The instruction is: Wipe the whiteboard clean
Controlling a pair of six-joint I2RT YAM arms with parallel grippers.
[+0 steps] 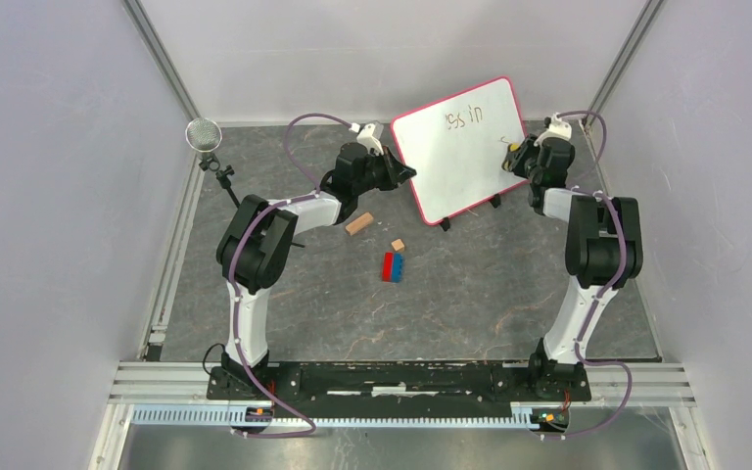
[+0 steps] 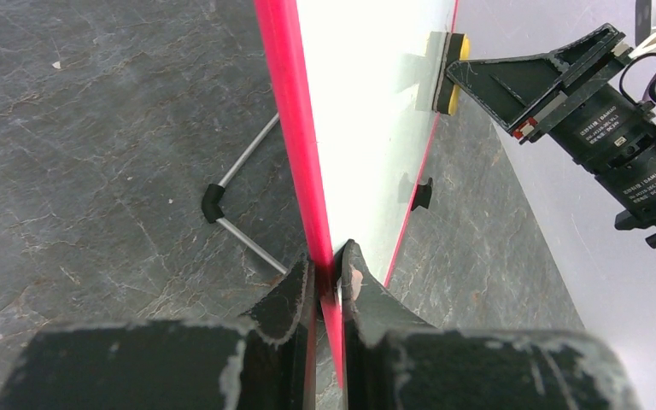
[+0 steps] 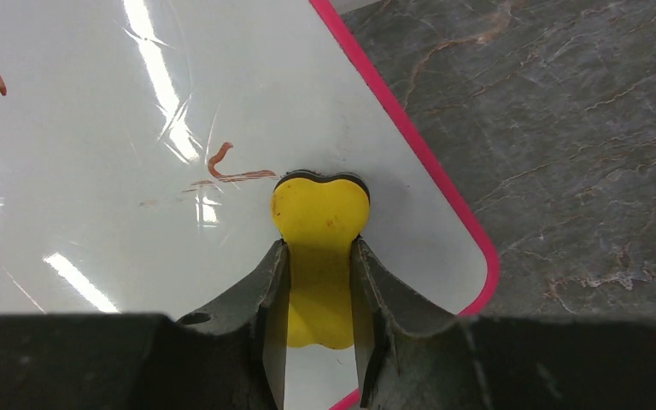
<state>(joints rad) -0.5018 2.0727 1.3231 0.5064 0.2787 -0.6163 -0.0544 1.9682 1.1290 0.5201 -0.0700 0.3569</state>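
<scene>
The whiteboard (image 1: pixel 460 147) stands tilted at the back of the table on small black feet, with a red-pink frame and dark handwriting near its top. My left gripper (image 1: pixel 406 173) is shut on its left frame edge (image 2: pixel 295 128). My right gripper (image 1: pixel 517 157) is shut on a yellow eraser (image 3: pixel 320 248) with a dark felt pad, pressed flat on the board near its right corner. Faint smeared marks (image 3: pixel 222 166) lie just left of the eraser. The eraser also shows in the left wrist view (image 2: pixel 444 73).
A tan wooden block (image 1: pixel 358 223), a small tan cube (image 1: pixel 398 245) and a red and blue block pair (image 1: pixel 393 266) lie on the dark mat in front of the board. A microphone (image 1: pixel 204 134) stands at the back left. Walls close in on both sides.
</scene>
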